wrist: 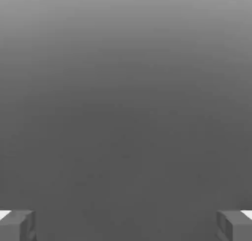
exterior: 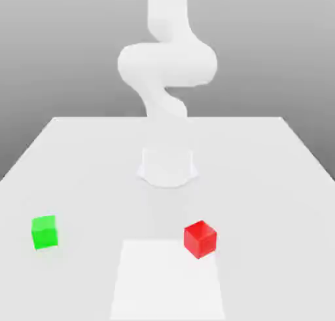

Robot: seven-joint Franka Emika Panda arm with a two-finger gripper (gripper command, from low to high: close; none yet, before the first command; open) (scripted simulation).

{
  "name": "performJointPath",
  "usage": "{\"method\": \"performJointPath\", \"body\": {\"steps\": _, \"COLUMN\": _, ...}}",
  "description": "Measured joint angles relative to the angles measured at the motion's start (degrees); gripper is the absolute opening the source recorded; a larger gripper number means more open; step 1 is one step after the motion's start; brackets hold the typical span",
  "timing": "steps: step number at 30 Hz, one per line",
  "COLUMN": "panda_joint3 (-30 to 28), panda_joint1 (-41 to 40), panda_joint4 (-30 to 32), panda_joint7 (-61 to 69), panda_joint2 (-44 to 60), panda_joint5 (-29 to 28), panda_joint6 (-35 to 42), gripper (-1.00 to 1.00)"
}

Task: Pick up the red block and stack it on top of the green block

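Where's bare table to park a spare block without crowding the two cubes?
Widest bare stretch: between the green block and the red block, in front of the arm's base. Also bare: both far corners of the table flanking the base, and the strip on the exterior view's right of the red block. Nowhere crowded; the gripper is open, holding nothing.

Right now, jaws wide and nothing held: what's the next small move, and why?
Probably swing the gripper over the red block and start lowering. Its fingertips stand far apart with nothing between them, and the red block sits alone on the table, well apart from the green block.
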State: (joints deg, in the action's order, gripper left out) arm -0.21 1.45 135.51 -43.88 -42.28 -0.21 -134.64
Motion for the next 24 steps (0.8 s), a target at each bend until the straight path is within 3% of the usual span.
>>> {"method": "performJointPath", "body": {"steps": 16, "panda_joint3": -0.5, "panda_joint1": 9.8, "panda_joint4": 29.1, "panda_joint7": 17.6, "panda_joint2": 30.2, "panda_joint5": 0.1, "panda_joint6": -23.3, "gripper": 0.00}}
{"method": "performJointPath", "body": {"steps": 23, "panda_joint3": 0.2, "panda_joint1": 10.7, "panda_joint4": 30.6, "panda_joint7": 20.2, "panda_joint2": 49.8, "panda_joint5": 0.3, "panda_joint6": -39.0, "gripper": 0.00}}
{"method": "performJointPath", "body": {"steps": 24, "panda_joint3": 0.2, "panda_joint1": 10.7, "panda_joint4": 30.4, "panda_joint7": 20.2, "panda_joint2": 51.7, "panda_joint5": 0.3, "panda_joint6": -40.7, "gripper": -1.00}}
